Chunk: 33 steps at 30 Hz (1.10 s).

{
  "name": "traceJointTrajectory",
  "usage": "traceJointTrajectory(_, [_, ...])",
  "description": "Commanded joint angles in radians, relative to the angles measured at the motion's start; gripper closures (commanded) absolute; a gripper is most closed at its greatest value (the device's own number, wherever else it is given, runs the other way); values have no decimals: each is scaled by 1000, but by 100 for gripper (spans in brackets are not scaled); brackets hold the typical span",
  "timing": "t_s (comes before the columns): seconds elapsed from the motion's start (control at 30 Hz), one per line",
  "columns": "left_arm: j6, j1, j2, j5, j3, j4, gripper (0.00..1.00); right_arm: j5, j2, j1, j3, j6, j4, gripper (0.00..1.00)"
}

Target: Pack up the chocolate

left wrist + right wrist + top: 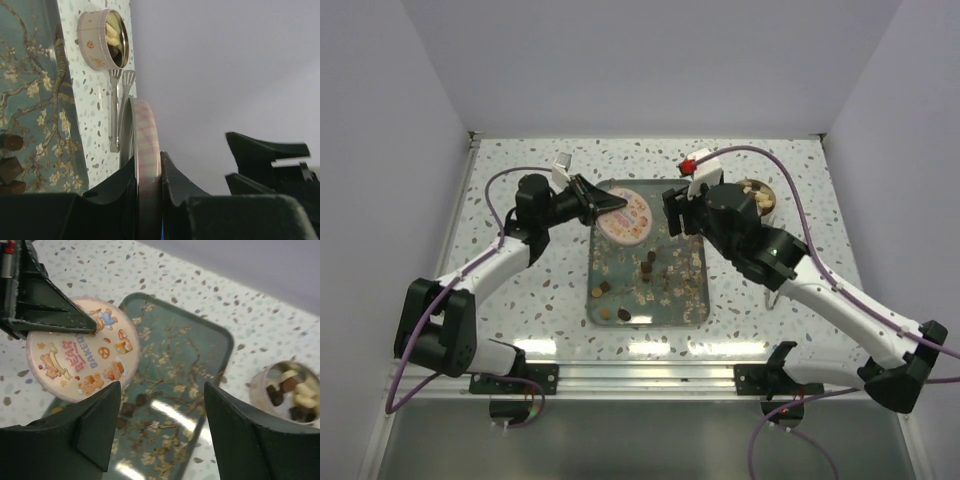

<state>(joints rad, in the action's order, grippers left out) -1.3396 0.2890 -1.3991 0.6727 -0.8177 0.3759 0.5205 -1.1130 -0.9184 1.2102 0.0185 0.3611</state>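
Left end effector (149, 176): clamped on tin lid (82, 362). Right end effector (162, 405): apart, empty. Handover step, seemingly; next, lid to right end effector; tin (91, 40), two o'clock of tray (692, 310).

A white speckled table (620, 155) carries three things. In the middle lies a rectangular teal tray (200, 350) patterned with pale blossom branches, its long side running away from the arms. Right of its far end stands an open round tin (92, 42), and metal tongs (116, 115) lie just beside it.

Overhead camera looks down; close wrist cameras share the lid (75, 360).
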Motion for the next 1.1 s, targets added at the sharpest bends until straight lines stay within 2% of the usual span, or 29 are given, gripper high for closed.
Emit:
traceJointTrajectory(0.0, [59, -7, 51, 47, 11, 170, 100, -404, -73, 160, 26, -433, 38, 30])
traceJointTrajectory(0.07, [19, -13, 64, 70, 38, 237, 100, -616, -79, 219, -15, -541, -102, 34])
traceJointTrajectory(0.13, [-9, -13, 75, 77, 72, 336, 100, -686, -90, 260, -63, -662, -190, 34])
traceJointTrajectory(0.2, [-35, -13, 77, 90, 78, 404, 100, -759, -103, 274, -80, -715, -260, 36])
traceJointTrajectory(0.37, [-105, -13, 74, 103, 83, 512, 100, -861, -76, 320, -188, -888, -472, 40])
traceJointTrajectory(0.4, [-127, -14, 71, 105, 100, 578, 100, -878, -71, 346, -225, -928, -496, 41])
traceJointTrajectory(0.53, [-292, -14, 52, 79, 147, 774, 100, -869, -28, 369, -259, -898, -450, 41])
traceJointTrajectory(0.73, [-317, -13, 32, 76, 137, 817, 100, -910, -7, 395, -301, -916, -499, 41])
traceJointTrajectory(0.93, [-303, -10, 18, 82, 118, 798, 100, -968, -30, 395, -373, -1014, -733, 43])
traceJointTrajectory(1.07, [-299, 9, 15, 71, 111, 790, 100, -997, -48, 395, -373, -1025, -761, 45])
